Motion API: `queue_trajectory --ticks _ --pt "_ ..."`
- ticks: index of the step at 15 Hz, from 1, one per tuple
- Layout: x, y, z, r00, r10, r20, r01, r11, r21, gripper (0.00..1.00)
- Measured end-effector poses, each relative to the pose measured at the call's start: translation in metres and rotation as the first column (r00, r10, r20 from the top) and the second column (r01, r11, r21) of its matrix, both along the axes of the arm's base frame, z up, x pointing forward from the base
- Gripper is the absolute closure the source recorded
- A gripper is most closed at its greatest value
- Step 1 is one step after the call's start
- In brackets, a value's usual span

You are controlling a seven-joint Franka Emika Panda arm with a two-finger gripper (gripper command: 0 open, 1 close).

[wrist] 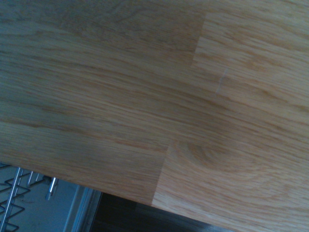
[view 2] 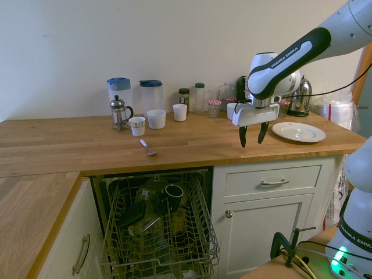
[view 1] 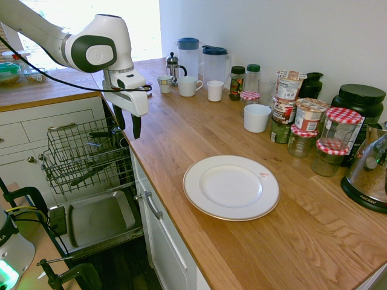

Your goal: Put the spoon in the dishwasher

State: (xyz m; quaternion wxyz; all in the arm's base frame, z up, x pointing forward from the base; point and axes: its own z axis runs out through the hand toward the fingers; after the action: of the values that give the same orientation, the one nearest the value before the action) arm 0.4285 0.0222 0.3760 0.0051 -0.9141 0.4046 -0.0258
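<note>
Gripper hangs pointing straight down above the front edge of the wooden countertop, fingers spread apart, nothing between them. Second exterior view puts it between the white plate and the spoon, well apart from the spoon.

Spoon lies flat on the countertop near the front edge, in front of the small patterned cup and the French press. First exterior view doesn't show it; arm blocks that patch.

Dishwasher sits below the counter under the spoon, door dropped open, dark wire rack pulled out. Rack holds a dark mug and some dark items I can't identify.

Plate is bare, on the counter well away from the rack. Behind it: white mug, jam jars with red-checked lids, two blue-lidded jugs, kettle at the end.

Wrist view: only wood grain, plus a corner of rack wires and door past the counter edge
</note>
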Motion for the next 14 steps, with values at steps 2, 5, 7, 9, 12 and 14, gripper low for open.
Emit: queue_trajectory --ticks 2,5,7,9,12,14 --pt "0.0 0.0 0.0 1.0 0.0 0.0 0.0 1.0 0.0 0.0" --pt "0.018 0.0 0.018 1.0 -0.002 0.026 0.002 1.0 0.0 0.0" --pt "0.047 0.011 0.04 0.999 0.0 0.05 0.0 1.0 -0.003 0.0" --pt "0.08 0.035 0.063 0.998 0.013 0.06 -0.012 1.0 -0.009 0.0" --pt "0.124 0.085 0.084 0.997 0.046 0.067 -0.044 0.999 -0.028 0.0" --pt "0.15 0.122 0.083 0.995 0.076 0.06 -0.074 0.997 -0.036 0.0"
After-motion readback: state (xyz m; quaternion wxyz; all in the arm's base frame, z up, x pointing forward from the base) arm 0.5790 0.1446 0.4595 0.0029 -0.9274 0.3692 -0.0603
